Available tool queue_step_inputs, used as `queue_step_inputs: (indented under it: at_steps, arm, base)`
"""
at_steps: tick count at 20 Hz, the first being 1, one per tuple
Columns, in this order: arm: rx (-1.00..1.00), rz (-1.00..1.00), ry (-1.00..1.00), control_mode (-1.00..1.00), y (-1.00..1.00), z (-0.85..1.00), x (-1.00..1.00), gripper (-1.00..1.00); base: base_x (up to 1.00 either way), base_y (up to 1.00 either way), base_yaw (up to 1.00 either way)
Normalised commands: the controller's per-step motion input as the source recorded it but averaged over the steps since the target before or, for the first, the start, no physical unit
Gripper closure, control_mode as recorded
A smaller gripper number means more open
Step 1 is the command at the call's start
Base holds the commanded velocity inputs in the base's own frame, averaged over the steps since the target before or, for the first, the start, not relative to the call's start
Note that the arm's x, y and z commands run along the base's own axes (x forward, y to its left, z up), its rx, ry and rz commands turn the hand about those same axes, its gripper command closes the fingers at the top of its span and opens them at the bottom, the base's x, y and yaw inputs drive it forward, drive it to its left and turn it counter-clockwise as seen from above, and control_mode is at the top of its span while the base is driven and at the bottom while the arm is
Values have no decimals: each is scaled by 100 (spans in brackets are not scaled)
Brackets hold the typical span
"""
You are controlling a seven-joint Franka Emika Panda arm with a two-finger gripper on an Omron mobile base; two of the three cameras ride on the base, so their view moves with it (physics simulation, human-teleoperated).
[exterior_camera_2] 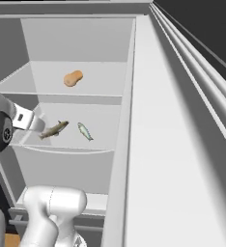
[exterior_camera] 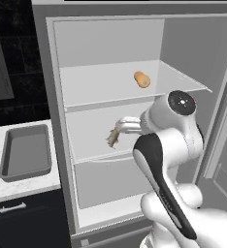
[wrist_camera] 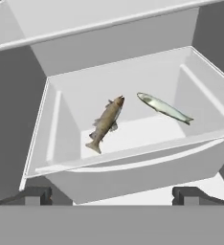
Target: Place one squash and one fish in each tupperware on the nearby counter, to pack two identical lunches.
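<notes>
The gripper (wrist_camera: pixel 112 195) is hanging wide open, gripping nothing, at the fridge's middle shelf (wrist_camera: pixel 147 131). Ahead of it are lying a mottled brown fish (wrist_camera: pixel 106 122) and a slim silver fish (wrist_camera: pixel 164 108). A lumpy orange squash (exterior_camera: pixel 142 79) is sitting on the shelf above. A grey tray (exterior_camera: pixel 26 151) is resting on the white worktop (exterior_camera: pixel 18 186), left.

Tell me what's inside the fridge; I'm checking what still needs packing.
Middle shelf: a brown fish and a silvery fish, lying apart. Shelf above: one orange squash. The arm covers part of the lower shelves, so a second squash cannot be confirmed.
</notes>
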Motion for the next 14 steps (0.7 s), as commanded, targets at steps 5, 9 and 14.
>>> queue_step_inputs:
  at_steps: [5,9,14]
  arm:
    - [-2,12,21,-100,-21,-45,38,-100]
    - [-14,2,17,-100,9,-74,57,-100]
    - [-16,0,1,-100,19,-69,75,-100]
  base:
    - [0,0,0]
    - [0,0,0]
    - [0,0,0]
